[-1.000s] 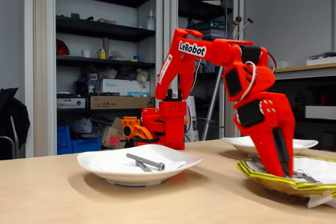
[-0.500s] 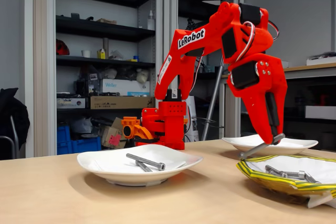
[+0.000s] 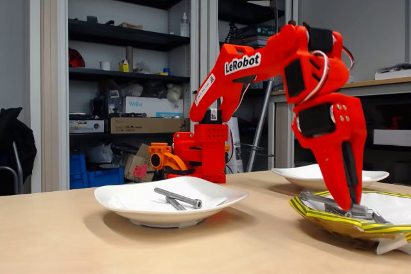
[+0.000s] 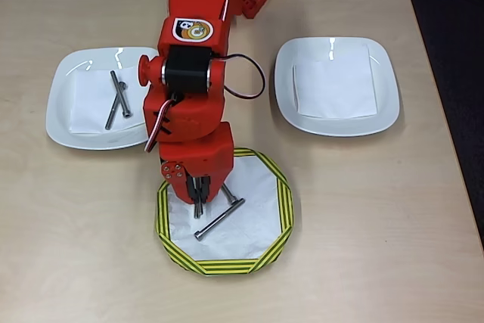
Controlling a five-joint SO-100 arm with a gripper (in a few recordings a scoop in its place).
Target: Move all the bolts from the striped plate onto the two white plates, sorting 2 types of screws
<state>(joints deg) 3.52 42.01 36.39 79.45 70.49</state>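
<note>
Yellow-and-green striped plate (image 4: 281, 209), two white plates (image 4: 336, 122), silver bolts (image 4: 219, 219).

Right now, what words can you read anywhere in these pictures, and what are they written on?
"LeRobot": white label on the red arm in the fixed view.
"Weller": white box on the shelf behind the table.
Slanted label on the arm's lower link: too small to read.
Round sticker on the arm's top in the overhead view: a picture, no letters I can read.
Other shelf boxes: too blurred to read.
</note>
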